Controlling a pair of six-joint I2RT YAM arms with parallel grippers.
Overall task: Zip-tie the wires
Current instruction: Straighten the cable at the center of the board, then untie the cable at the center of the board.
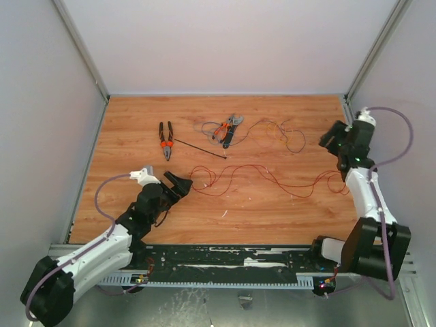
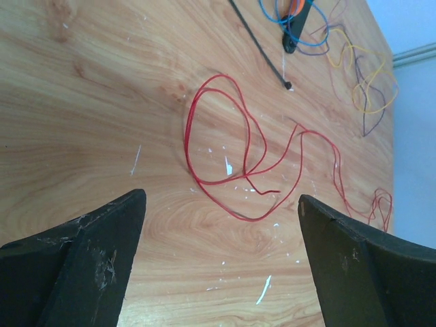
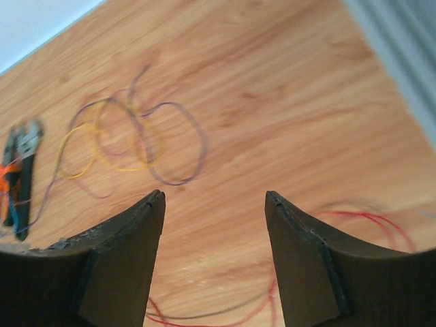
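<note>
The wires lie loose on the wooden table: long red loops [image 1: 240,167] across the middle and a thinner orange and dark tangle [image 1: 276,129] behind them. The black zip tie [image 1: 201,148] lies straight between the pliers and the tangle. My left gripper [image 1: 178,185] is open and empty, just left of the red loops' end. The left wrist view shows the red loops [image 2: 251,220] just ahead of its gripper [image 2: 221,197] and the zip tie [image 2: 262,51] farther off. My right gripper [image 1: 334,139] is open and empty at the right, above the dark loops [image 3: 176,184] and the red wire [image 3: 361,215].
Orange-handled pliers [image 1: 165,139] lie at the back left. A second hand tool [image 1: 230,129] with orange and black grips lies among the thin wires; it also shows in the left wrist view [image 2: 296,27]. White walls enclose the table on three sides.
</note>
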